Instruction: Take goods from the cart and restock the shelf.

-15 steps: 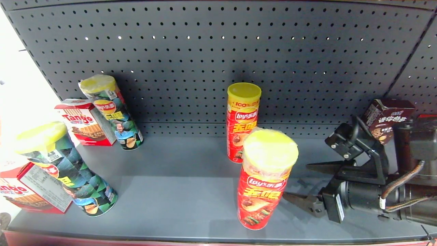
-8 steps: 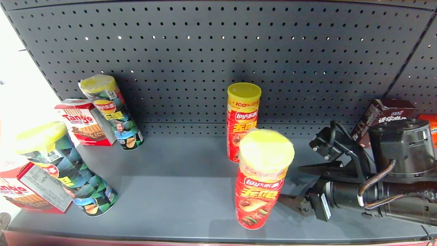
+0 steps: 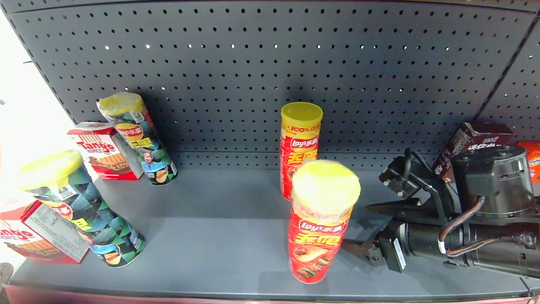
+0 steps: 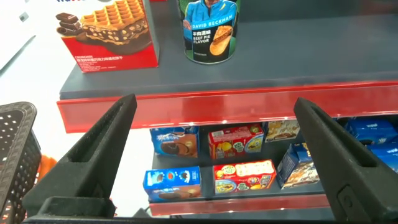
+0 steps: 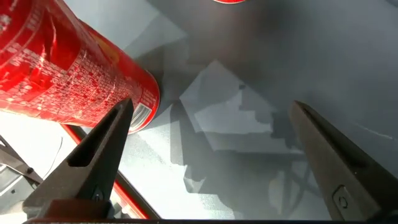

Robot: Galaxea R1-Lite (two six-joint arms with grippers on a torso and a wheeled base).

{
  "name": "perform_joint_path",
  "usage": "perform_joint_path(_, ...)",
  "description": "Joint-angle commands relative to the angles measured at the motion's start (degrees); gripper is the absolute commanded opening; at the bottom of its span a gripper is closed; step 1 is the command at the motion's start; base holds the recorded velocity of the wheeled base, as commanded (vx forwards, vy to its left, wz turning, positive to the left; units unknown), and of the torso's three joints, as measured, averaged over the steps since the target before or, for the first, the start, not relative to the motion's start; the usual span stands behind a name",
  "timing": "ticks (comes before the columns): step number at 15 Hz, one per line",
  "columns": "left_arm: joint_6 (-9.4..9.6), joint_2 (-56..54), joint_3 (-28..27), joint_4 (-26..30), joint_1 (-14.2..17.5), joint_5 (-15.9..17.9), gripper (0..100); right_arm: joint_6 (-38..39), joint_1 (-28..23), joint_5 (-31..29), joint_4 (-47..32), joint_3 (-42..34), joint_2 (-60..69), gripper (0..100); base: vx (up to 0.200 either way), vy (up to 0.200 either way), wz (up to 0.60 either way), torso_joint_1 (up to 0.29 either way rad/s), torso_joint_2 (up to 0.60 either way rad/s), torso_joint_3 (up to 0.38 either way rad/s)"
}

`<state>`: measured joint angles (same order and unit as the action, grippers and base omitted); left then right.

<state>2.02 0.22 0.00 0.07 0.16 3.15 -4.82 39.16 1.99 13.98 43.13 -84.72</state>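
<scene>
Two red chip cans stand upright in the middle of the shelf (image 3: 219, 228). The rear red can (image 3: 300, 147) is close to the pegboard back, and the front red can (image 3: 322, 219) is at its 6 o'clock, near the shelf's front edge. The front can is on its own base, so this item looks placed.

The right gripper (image 3: 358, 226) lies low over the shelf at the front can's 3 o'clock. Its jaws are apart with nothing between them. In the right wrist view that can (image 5: 68, 68) sits outside the gripper (image 5: 211, 104), just beside one finger; I cannot tell whether they touch.

The left gripper (image 4: 214, 102) is also spread and empty, below and in front of the shelf's red edge. A dark mesh wall (image 4: 15, 155), possibly the cart, is beside it.

At 9 o'clock from the red cans are two green cans (image 3: 139, 137) (image 3: 80, 207) and two wafer boxes (image 3: 105, 150) (image 3: 33, 236). A brown box (image 3: 472, 143) stands at 3 o'clock.

By my reading the restock is partly done. Bare shelf remains between the groups, and both grippers are free to fetch more once the right arm backs away without nudging the front can.
</scene>
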Motion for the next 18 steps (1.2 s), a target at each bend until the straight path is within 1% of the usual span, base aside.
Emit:
perform_joint_path(1, 0.00, 0.0, 0.0, 0.0, 0.0, 0.0, 100, 0.0, 0.7, 0.0, 0.0, 0.2, 0.1, 100, 0.000, 0.000, 0.00, 0.000, 0.00, 0.000)
perform_joint_path(18, 0.00, 0.0, 0.0, 0.0, 0.0, 0.0, 100, 0.0, 1.4, 0.0, 0.0, 0.0, -0.4, 100, 0.000, 0.000, 0.00, 0.000, 0.00, 0.000)
